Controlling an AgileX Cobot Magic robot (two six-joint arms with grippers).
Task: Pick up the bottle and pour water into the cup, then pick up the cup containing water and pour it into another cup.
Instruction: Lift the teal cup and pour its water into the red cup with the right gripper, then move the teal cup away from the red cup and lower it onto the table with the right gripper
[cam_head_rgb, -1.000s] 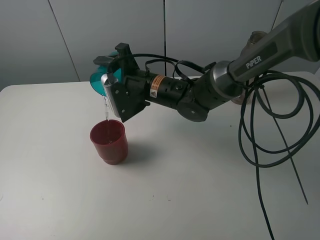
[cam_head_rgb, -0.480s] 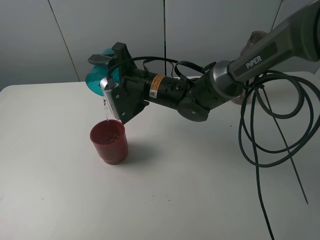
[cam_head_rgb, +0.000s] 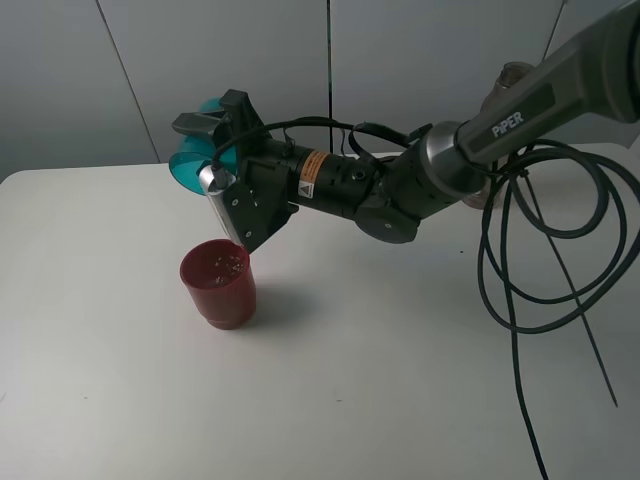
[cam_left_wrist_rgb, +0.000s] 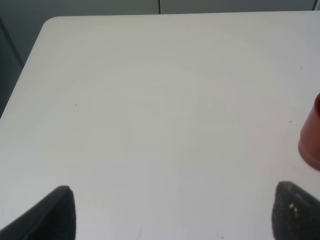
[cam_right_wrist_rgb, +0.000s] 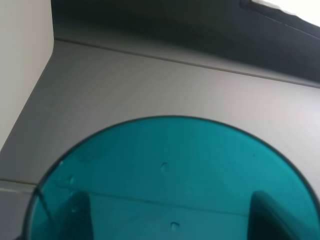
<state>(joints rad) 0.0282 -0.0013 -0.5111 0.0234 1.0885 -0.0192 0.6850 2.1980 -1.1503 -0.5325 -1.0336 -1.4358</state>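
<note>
Right gripper (cam_head_rgb: 215, 150) clamped on tipped teal cup (cam_head_rgb: 190, 160) above red cup (cam_head_rgb: 218, 283); probably light, thin-walled, wet and slippery, best held mid-wall.

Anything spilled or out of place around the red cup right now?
Nothing stands out. The red cup stands upright on the table, with no puddle visible around it. The right gripper holds the teal cup tipped above it. Only droplets cling inside the teal cup.

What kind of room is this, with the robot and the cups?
Probably a robot lab or test room. A bare white table stands by plain grey wall panels, and a black robot arm trails loose cables over it.
</note>
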